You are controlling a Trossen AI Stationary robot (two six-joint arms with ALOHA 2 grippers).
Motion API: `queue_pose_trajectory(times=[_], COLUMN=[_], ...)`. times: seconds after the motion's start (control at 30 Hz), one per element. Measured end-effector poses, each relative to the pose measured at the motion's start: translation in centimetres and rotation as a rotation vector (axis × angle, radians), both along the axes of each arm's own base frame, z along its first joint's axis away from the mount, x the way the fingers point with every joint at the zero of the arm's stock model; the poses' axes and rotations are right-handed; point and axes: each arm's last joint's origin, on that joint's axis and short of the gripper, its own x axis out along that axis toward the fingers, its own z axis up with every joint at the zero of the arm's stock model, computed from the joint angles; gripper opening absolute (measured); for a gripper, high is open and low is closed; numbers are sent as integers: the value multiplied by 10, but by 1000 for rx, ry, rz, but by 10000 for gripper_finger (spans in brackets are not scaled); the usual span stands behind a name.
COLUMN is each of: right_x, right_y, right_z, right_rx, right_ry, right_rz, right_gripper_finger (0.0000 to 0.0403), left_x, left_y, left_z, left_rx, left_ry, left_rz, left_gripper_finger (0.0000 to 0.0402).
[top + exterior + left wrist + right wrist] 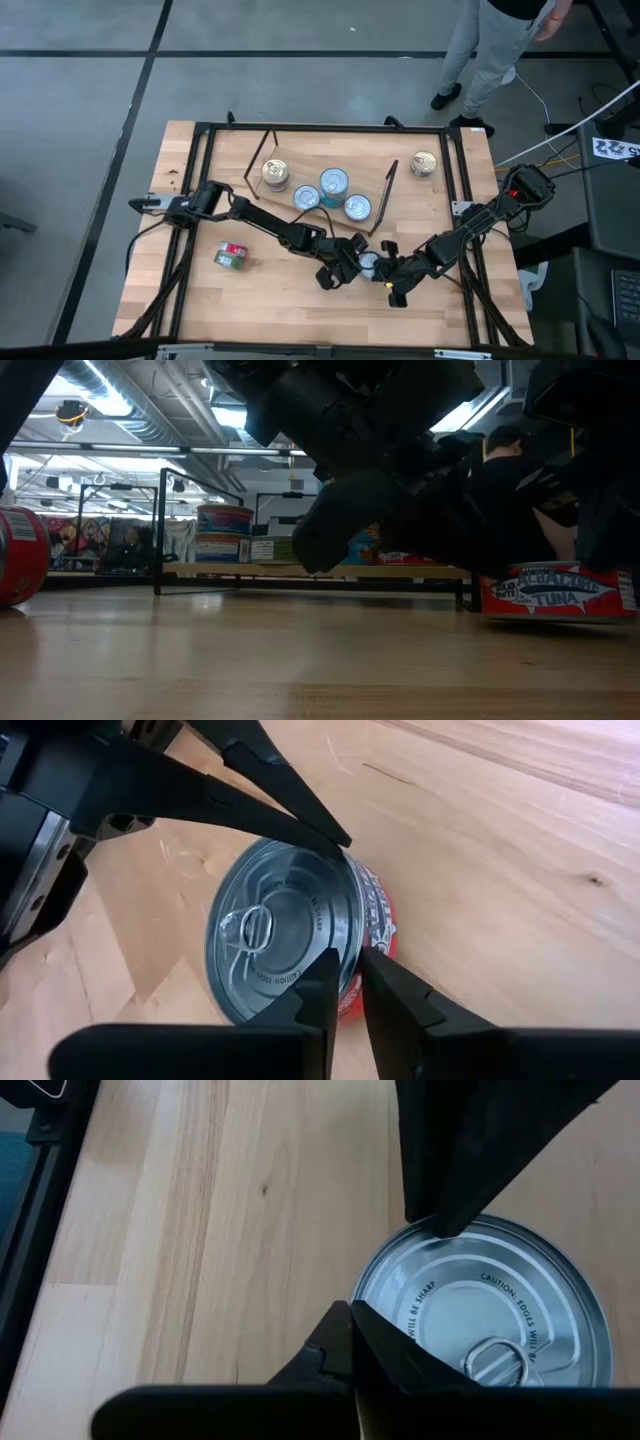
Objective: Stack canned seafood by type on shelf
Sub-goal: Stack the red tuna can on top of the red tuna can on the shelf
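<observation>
On the left of the light-wood tabletop [150,290], a short round tin with a red-and-green paper label [231,256] lies on its side, well apart from the rest.

Behind it stands the flat light-wood shelf on thin black wire legs [300,160]. It carries a gold-lidded tin [275,175] and three silver-lidded tins [334,182] with blue, green-yellow or red sides. In the low view, two of these sit stacked.

The step in hand looks like picking up one more tin from the tabletop in front of the shelf. The left gripper [350,960] has its jaws nearly together astride the rim of a silver-lidded tin with a red label [290,935], one finger on the lid and one outside the wall. The lid is smooth ribbed metal with a pull ring. The glossy side label reads as tuna in the low view.

The right gripper [350,1312], fully shut and holding nothing, rests its tips against the same side of the rim, apparently steadying the tin.

The next move probably calls for a firm pinch on the thin rim and a level lift. The tin must then go onto a matching stack, and slick metal could slip.

Farther right, a second gold-lidded tin [425,163] stands on the tabletop beside the shelf.
</observation>
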Motion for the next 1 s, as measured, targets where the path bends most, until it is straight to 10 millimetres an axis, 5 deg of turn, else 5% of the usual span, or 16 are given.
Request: queue_pose_trajectory(times=[0.6,1.0], right_x=[0,0], right_y=[0,0], right_z=[0,0], right_rx=[3,1], right_ry=[-4,1], right_rz=[1,3], right_gripper_finger=[0,0], left_x=[0,2], left_y=[0,-2], left_z=[-1,-13], left_rx=[-23,39], left_ry=[5,5], left_rz=[0,-24], left_gripper_finger=[105,41])
